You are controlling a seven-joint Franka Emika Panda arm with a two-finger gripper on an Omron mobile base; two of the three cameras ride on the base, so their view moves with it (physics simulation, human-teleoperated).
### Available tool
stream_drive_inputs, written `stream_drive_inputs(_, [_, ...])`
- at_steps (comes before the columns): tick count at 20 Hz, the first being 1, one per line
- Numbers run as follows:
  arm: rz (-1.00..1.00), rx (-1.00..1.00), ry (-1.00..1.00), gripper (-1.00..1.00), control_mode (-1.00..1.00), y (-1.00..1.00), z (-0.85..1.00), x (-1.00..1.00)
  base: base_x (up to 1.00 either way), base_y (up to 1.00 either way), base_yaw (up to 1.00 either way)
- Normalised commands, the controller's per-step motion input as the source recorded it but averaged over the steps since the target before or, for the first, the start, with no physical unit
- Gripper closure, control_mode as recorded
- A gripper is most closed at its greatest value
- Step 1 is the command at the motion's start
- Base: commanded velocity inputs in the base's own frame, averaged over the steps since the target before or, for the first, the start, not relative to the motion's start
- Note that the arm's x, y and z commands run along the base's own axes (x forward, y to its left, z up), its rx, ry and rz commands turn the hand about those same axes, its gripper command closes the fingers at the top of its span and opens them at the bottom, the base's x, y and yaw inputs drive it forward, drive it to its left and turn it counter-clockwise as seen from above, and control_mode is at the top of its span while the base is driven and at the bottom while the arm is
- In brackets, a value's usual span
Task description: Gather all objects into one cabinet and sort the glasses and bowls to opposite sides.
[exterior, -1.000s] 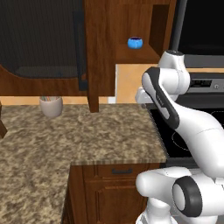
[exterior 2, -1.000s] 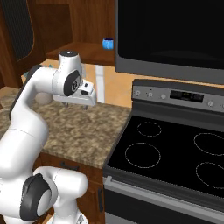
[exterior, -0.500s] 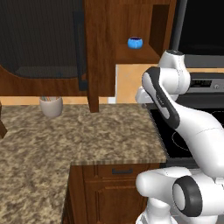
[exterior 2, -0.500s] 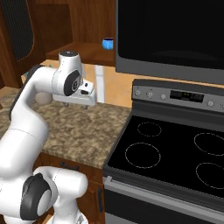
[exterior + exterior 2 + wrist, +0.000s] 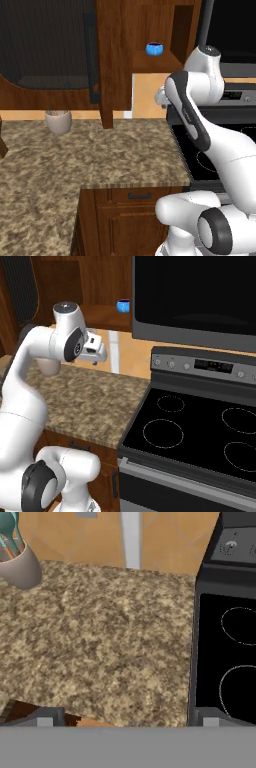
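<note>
Blue cup (image 5: 154,48) is seen on cabinet shelf (image 5: 165,64) | gripper (image 5: 98,351) is held released, empty | level, slow approach is advised

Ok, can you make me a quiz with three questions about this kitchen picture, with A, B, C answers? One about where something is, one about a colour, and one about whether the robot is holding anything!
1. Where is the small cup?
A. On the stove
B. On the open cabinet shelf
C. On the counter beside the crock

2. What colour is that cup?
A. Blue
B. Yellow
C. Green

3. What is the gripper doing?
A. Clamped on the cup
B. Open and holding nothing
C. Gripping the crock

Answers:
1. B: the blue cup stands on the shelf of the wooden cabinet, above the counter and left of the stove.
2. A: it is bright blue in both base views.
3. B: the gripper hangs in the air over the counter with nothing between its fingers, far from the beige crock.
</note>
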Motion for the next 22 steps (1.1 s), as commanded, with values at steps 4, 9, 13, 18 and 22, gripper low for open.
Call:
stream_drive_inputs(4, [0.00,0.00,-0.08,-1.00,-1.00,0.00,0.76,0.24,0.00,0.00,0.00])
stream_drive_inputs(9, [-0.01,0.00,-0.15,-1.00,-1.00,0.00,0.53,0.36,0.00,0.00,0.00])
stream_drive_inputs(13, [-0.01,0.00,-0.19,-1.00,-1.00,-0.04,0.28,0.32,0.00,0.00,0.00])
stream_drive_inputs(18, [0.00,0.00,-0.40,-1.00,-1.00,0.04,0.04,0.06,0.00,0.00,0.00])
stream_drive_inputs(22, [-0.06,0.00,-0.31,-1.00,-1.00,0.00,0.23,0.40,0.00,0.00,0.00])
